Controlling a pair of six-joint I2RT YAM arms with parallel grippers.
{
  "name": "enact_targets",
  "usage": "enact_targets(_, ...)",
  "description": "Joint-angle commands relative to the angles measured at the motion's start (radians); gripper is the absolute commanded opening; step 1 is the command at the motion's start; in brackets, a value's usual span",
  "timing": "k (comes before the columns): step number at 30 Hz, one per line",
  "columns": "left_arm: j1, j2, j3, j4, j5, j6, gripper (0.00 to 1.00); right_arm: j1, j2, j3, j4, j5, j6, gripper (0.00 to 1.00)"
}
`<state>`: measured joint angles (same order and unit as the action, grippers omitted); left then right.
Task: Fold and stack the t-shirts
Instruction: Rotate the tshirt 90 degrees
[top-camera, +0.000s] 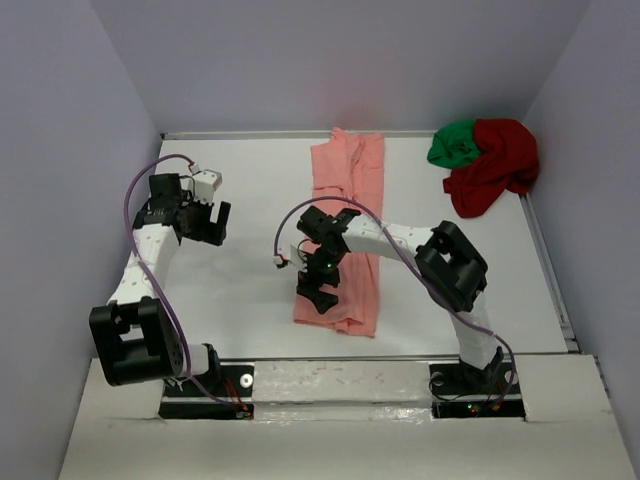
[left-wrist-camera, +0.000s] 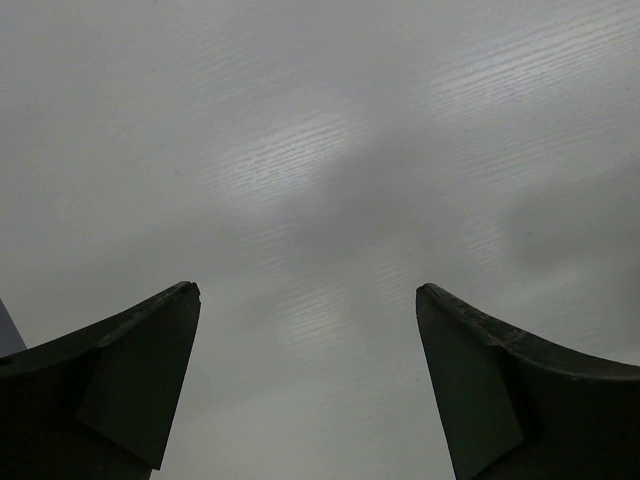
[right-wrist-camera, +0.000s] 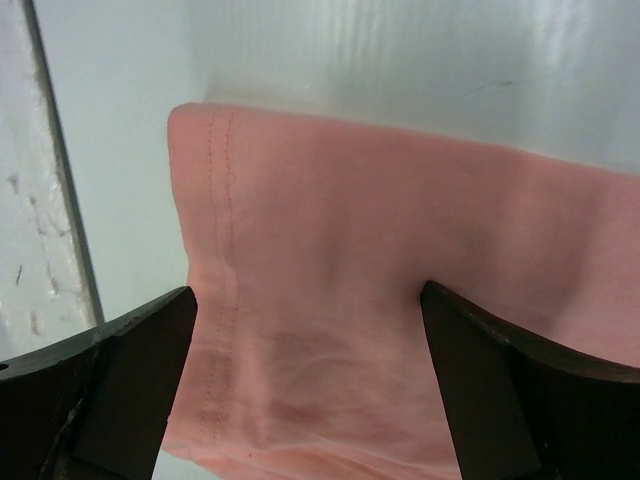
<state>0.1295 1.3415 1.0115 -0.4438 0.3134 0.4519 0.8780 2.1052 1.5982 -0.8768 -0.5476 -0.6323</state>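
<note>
Pink t-shirt (top-camera: 350, 175) lies in a long folded strip mid table (top-camera: 250, 300), red t-shirt (top-camera: 495, 165) and green t-shirt (top-camera: 455, 143) heaped unfolded far right; right claw (right-wrist-camera: 305, 300) over pink's near hem, left claw (left-wrist-camera: 305, 300) over bare table, both wide open, empty.

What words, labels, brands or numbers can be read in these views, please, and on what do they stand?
None: no view shows readable text. The salmon-pink t-shirt shows only plain cloth and hem stitching; the dark red t-shirt, the green t-shirt and the table bear no print.

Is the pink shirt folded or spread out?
Partly folded: the pink shirt lies as a long narrow strip, with no sleeves sticking out.
</note>
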Motion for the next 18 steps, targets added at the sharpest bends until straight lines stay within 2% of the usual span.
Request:
enact_targets(1, 0.002, -0.057, -0.014, 0.001, 0.01, 0.01, 0.99, 0.027, -0.01, -0.133, -0.116, -0.026, -0.006, 1.0)
enact_targets(6, 0.002, -0.079, -0.028, -0.006, 0.013, 0.011, 0.99, 0.027, -0.056, -0.202, -0.165, -0.006, -0.036, 1.0)
enact_targets(11, 0.002, -0.085, -0.031, -0.001, 0.023, 0.008, 0.99, 0.027, -0.102, -0.161, -0.198, 0.0, -0.06, 1.0)
enact_targets(13, 0.004, -0.084, -0.022, -0.001, 0.021, 0.007, 0.99, 0.027, -0.146, -0.118, -0.189, 0.015, -0.06, 1.0)
enact_targets(18, 0.002, -0.058, 0.019, -0.013, 0.03, 0.008, 0.99, 0.027, -0.226, 0.109, -0.111, 0.109, -0.047, 1.0)
